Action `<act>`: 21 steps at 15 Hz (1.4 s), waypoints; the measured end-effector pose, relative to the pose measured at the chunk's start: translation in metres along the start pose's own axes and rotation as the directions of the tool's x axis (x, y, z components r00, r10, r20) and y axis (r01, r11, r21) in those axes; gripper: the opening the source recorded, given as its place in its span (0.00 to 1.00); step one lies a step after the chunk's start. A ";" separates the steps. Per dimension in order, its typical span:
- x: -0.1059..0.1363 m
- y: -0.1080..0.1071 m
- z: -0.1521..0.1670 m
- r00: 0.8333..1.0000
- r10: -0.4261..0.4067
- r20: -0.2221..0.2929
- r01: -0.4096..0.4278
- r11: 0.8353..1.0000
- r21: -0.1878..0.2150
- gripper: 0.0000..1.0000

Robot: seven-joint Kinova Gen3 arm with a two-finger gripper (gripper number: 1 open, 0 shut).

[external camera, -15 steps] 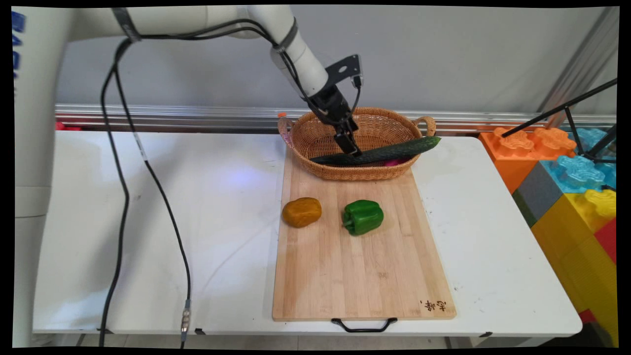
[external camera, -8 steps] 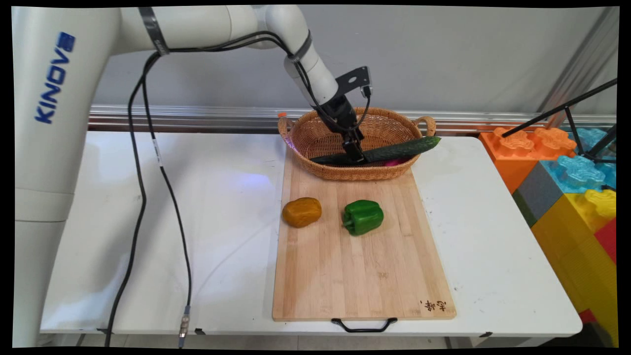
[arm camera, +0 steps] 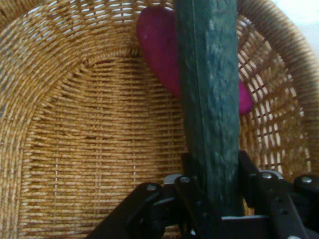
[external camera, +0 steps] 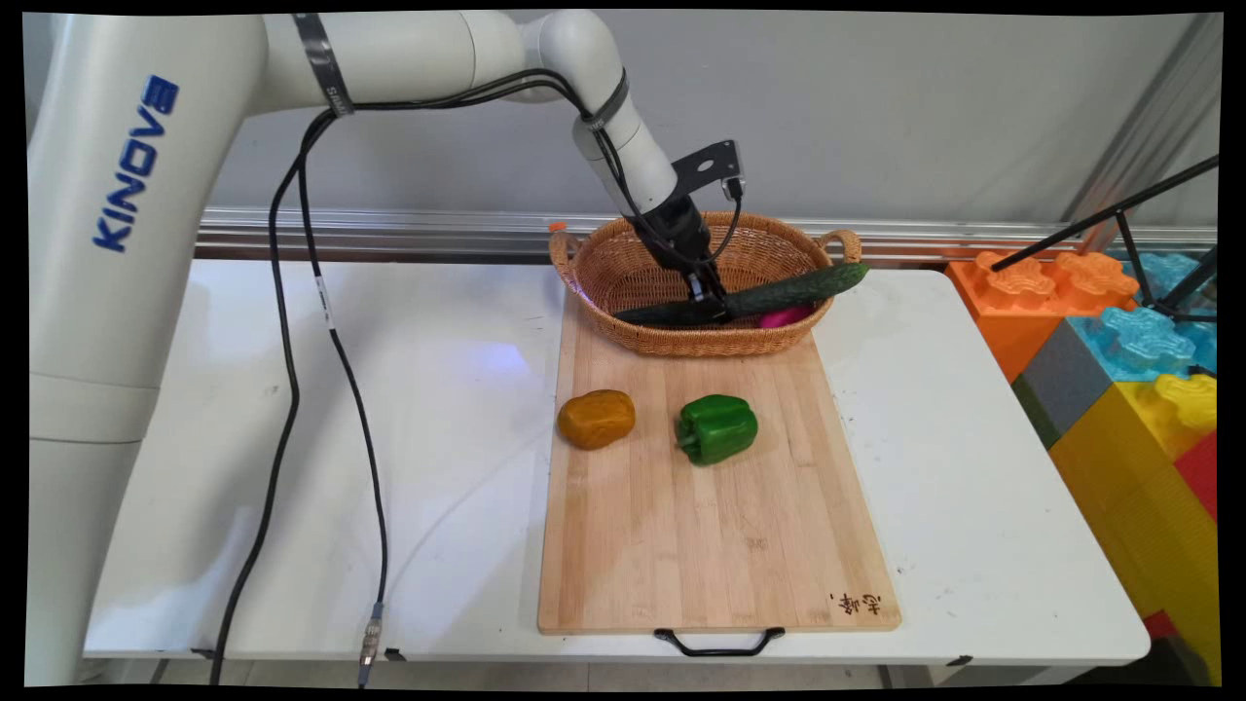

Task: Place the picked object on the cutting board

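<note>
While an orange-brown vegetable (external camera: 596, 419) is lying left of the green pepper (external camera: 717, 427) on the cutting board (external camera: 711, 545), the gripper (external camera: 709, 310) is clamping a cucumber (external camera: 779, 292) inside the wicker basket (external camera: 633, 273) beyond that pepper. Farther right, the cucumber's tip is crossing the basket's rim above a pink thing (external camera: 785, 317).

The oval basket of tan woven wicker (external camera: 681, 341) is coarse and matt. Inside it, the long dark-green cucumber (external camera: 779, 292) has bumpy, dull skin, lying over a smooth magenta plastic-looking piece (arm camera: 158, 45). In front of the basket, the pale bamboo cutting board (external camera: 711, 545) shows fine satin grain, bearing a glossy green bell pepper (external camera: 717, 428).
</note>
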 end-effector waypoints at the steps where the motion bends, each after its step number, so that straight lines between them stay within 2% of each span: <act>1: 0.002 0.002 -0.002 1.000 -0.004 0.000 0.004 1.000 0.001 0.00; 3: 0.010 0.009 -0.009 1.000 -0.012 -0.002 0.012 1.000 0.014 0.00; 10: 0.054 0.041 -0.064 0.999 -0.001 -0.036 0.006 0.992 0.130 0.00; 13: 0.069 0.058 -0.086 0.999 0.006 -0.044 0.001 0.988 0.154 0.00; 14: 0.074 0.069 -0.095 0.999 0.001 -0.046 0.006 0.989 0.149 0.00; 17: 0.083 0.101 -0.109 0.999 -0.020 -0.048 0.025 0.994 0.103 0.00; 21: 0.086 0.156 -0.120 0.998 -0.041 -0.037 0.041 0.999 0.004 0.00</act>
